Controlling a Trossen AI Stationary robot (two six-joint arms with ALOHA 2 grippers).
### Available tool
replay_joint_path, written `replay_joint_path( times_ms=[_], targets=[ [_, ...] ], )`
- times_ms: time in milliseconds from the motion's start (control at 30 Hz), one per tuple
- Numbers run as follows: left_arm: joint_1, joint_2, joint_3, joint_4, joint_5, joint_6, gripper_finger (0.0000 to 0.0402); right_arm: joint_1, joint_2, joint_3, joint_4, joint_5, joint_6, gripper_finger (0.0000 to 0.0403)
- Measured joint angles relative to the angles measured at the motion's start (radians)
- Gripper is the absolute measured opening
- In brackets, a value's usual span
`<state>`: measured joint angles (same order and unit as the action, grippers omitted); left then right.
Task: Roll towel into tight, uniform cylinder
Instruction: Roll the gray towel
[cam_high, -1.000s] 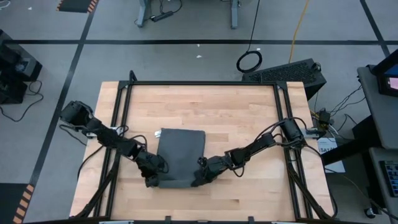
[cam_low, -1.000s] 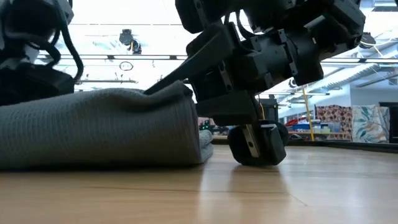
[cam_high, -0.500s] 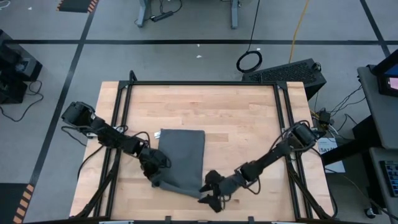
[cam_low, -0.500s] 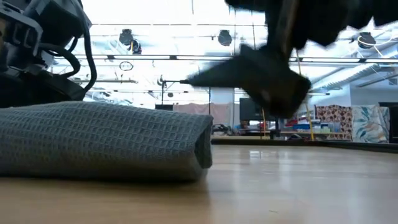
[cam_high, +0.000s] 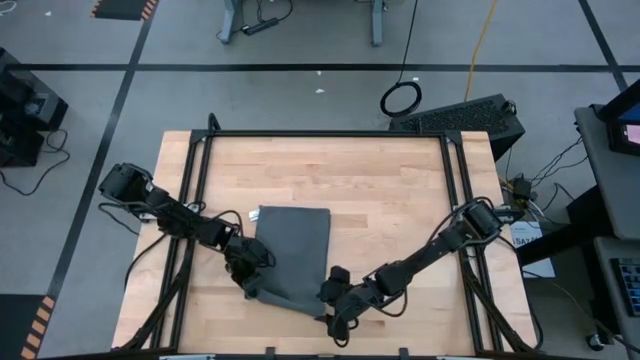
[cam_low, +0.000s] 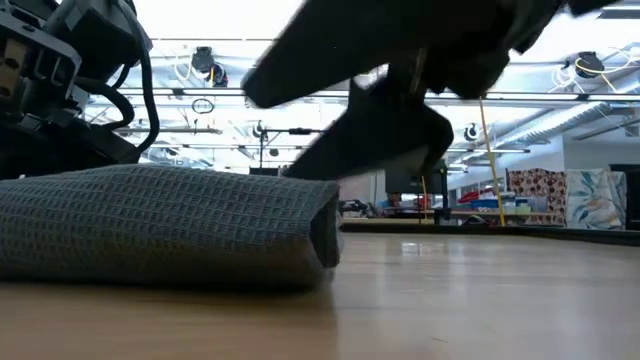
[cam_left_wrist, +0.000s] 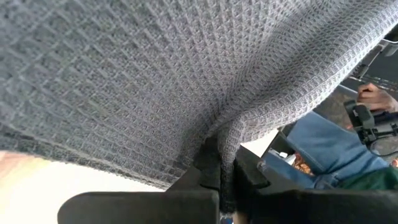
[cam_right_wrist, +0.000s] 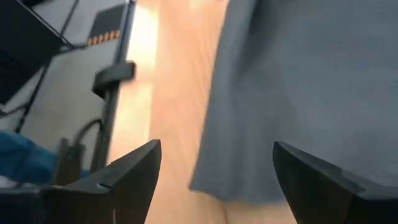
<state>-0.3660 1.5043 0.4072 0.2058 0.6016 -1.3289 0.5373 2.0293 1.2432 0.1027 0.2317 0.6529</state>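
So the big light wooden table with the black metal frame (cam_high: 330, 170) takes up most of the overhead shot, and both dark arms reach in from its sides toward the front middle.

The dark grey waffle-weave cloth towel (cam_high: 292, 255) is lying flat-ish on the wood near the front of the table, a bit left of centre. It's folded over into a thick pad, not a roll; from table level you can see the rounded folded edge (cam_low: 325, 225) with layers stacked under it. Its front edge runs slanted, lower corner pointing toward the right arm.

The left gripper (cam_high: 247, 277) is at the towel's front-left corner and its fingers are clamped tight on the cloth. The left wrist camera shows the fabric pinched into a crease right between them (cam_left_wrist: 221, 165).

The right gripper (cam_high: 335, 318) sits just off the towel's front-right corner, fingers spread wide with nothing in them. In its wrist view the two dark fingers (cam_right_wrist: 127, 171) frame the towel's edge (cam_right_wrist: 261, 124) and bare wood, not touching the cloth.
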Motion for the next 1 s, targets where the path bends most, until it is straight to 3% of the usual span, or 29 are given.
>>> replay_joint_path(
  times_ms=[233, 367, 567, 833, 900, 1000],
  targets=[
    [0.0, 0.0, 0.0, -0.002, -0.004, 0.001, 0.0007, 0.0, 0.021, 0.0, -0.003, 0.005, -0.038, 0.0295],
    [0.0, 0.0, -0.001, 0.0, -0.008, -0.001, 0.0007, -0.009, 0.053, -0.001, 0.056, -0.023, -0.054, 0.0268],
    [0.0, 0.0, -0.001, 0.002, -0.011, -0.002, 0.0007, -0.023, 0.105, 0.001, 0.127, -0.054, 0.011, 0.0188],
    [0.0, 0.0, -0.002, 0.01, -0.011, -0.003, 0.0034, -0.044, 0.103, 0.001, 0.13, -0.057, 0.067, 0.0028],
    [0.0, -0.002, -0.002, 0.012, -0.011, -0.015, 0.0048, -0.053, 0.103, 0.001, 0.131, -0.08, 0.108, 0.0009],
    [-0.003, -0.029, -0.005, 0.01, -0.017, -0.02, 0.0068, -0.061, 0.103, 0.001, 0.114, -0.106, 0.169, 0.0012]
  ],
)
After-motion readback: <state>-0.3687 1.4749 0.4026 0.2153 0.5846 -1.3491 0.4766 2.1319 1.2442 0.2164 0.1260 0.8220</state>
